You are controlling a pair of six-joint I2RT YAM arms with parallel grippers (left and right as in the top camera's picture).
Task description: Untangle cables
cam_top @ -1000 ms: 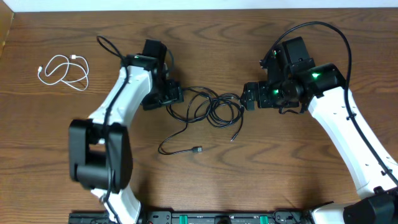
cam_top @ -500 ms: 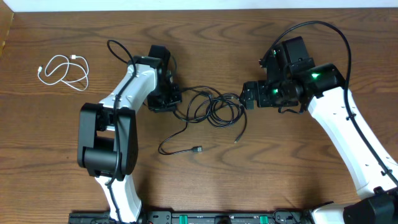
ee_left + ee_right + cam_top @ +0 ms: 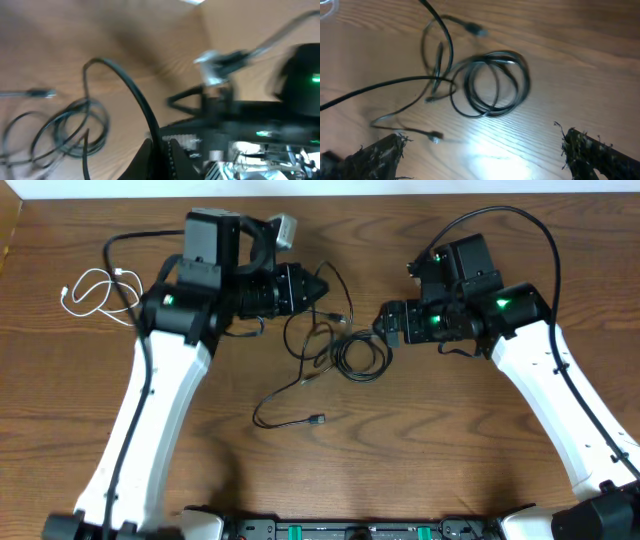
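Two black cables lie tangled mid-table, with a tight coil (image 3: 362,360) and a loose strand ending in a plug (image 3: 316,420). My left gripper (image 3: 320,286) is raised behind the tangle, shut on a black cable strand (image 3: 131,87) that arcs up from the coil (image 3: 65,131). In the left wrist view, blurred by motion, its fingers (image 3: 148,159) pinch that strand at the bottom edge. My right gripper (image 3: 386,330) hovers just right of the coil, open wide with nothing between its fingertips (image 3: 377,152); the coil (image 3: 492,85) lies ahead of it. A white cable (image 3: 100,292) lies apart at far left.
The wooden table's (image 3: 470,470) back edge runs close behind both arms. The left arm's thick black supply cable (image 3: 125,242) loops near the white cable. A black rail (image 3: 350,530) runs along the front edge.
My left gripper closed on a black strand, then lifted and swung toward the back, drawing the strand up and shifting the tangle. The right gripper edged slightly left and stayed open.
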